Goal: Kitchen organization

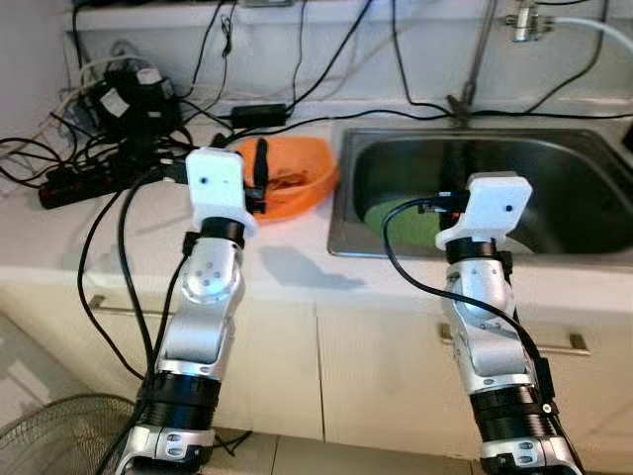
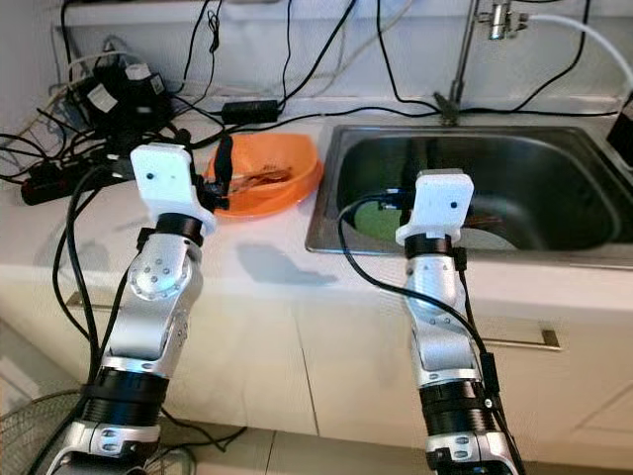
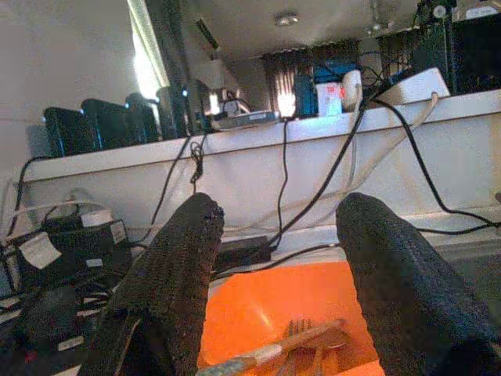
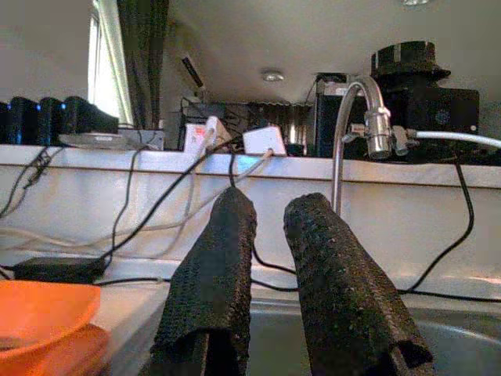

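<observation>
Before me runs a long white worktop with pale cabinet doors below, and set into it on my right is a stainless steel sink with a green round plate lying on its bottom. Left of the sink stands an orange plastic bowl holding a fork and other cutlery. Farther left a tangle of black cables and a power strip lies on the worktop. My left claw hovers just over the near rim of the orange bowl, fingers spread wide, nothing between them. My right claw hangs at the sink's front edge above the plate, fingers slightly parted and holding nothing
</observation>
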You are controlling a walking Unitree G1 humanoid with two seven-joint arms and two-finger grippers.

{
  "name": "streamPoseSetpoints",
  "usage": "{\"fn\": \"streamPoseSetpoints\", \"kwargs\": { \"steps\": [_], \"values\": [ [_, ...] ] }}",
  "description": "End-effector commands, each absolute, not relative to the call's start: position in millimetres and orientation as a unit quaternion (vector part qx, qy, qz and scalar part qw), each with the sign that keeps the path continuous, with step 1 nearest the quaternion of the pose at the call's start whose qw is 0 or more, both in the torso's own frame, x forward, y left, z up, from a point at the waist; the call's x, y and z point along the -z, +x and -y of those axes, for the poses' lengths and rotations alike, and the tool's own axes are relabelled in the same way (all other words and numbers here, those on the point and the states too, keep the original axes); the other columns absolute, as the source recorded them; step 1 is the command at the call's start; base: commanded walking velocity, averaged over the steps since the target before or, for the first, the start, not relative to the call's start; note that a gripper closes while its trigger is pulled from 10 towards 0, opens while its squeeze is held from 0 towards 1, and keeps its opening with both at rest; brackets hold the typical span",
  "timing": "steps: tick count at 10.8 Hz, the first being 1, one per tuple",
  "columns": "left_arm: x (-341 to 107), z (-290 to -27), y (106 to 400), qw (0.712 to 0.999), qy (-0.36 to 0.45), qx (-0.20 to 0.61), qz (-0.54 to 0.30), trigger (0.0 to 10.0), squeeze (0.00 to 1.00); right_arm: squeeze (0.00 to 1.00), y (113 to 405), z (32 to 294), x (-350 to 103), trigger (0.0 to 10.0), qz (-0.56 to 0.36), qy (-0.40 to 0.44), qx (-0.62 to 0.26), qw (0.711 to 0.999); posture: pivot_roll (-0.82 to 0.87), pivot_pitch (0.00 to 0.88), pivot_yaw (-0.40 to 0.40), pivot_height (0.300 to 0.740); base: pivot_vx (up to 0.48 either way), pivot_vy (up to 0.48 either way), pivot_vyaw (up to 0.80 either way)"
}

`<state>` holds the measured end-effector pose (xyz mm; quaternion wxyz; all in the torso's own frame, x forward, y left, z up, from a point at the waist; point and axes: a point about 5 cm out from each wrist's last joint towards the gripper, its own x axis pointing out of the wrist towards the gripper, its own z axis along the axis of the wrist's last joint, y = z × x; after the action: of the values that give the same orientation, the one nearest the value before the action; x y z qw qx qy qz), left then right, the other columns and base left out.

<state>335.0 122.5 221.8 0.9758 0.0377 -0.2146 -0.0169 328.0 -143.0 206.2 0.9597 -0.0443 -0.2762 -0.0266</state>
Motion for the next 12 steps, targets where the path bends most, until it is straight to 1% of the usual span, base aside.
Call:
{"fn": "streamPoseSetpoints", "kwargs": {
  "steps": [1,3,7,11,12],
  "values": [
    [-221,-124,335,0.976,0.043,0.015,0.211,10.0,0.0,0.0,329,143,-209,10.0,0.279,-0.043,0.025,0.959,0.05,0.002,0.08,0.74,0.341,0.0,0.0],
    [-221,-124,335,0.976,0.044,0.014,0.212,10.0,0.0,0.0,330,143,-210,10.0,0.28,-0.043,0.025,0.959,0.05,0.002,0.079,0.74,0.347,0.0,0.0],
    [-222,-124,335,0.976,0.042,0.017,0.213,10.0,0.0,0.0,330,143,-210,10.0,0.28,-0.041,0.026,0.959,0.05,0.001,0.079,0.74,0.447,0.0,0.0],
    [-223,-120,330,0.973,0.035,0.03,0.228,10.0,0.0,0.0,329,144,-209,10.0,0.281,-0.042,0.027,0.958,0.05,0.006,0.078,0.74,0.0,0.0,0.0],
    [-227,-121,322,0.968,0.037,0.034,0.248,10.0,0.0,0.0,325,147,-211,10.0,0.292,-0.041,0.037,0.955,0.05,0.01,0.082,0.74,0.0,0.0,0.0]
  ]
}}
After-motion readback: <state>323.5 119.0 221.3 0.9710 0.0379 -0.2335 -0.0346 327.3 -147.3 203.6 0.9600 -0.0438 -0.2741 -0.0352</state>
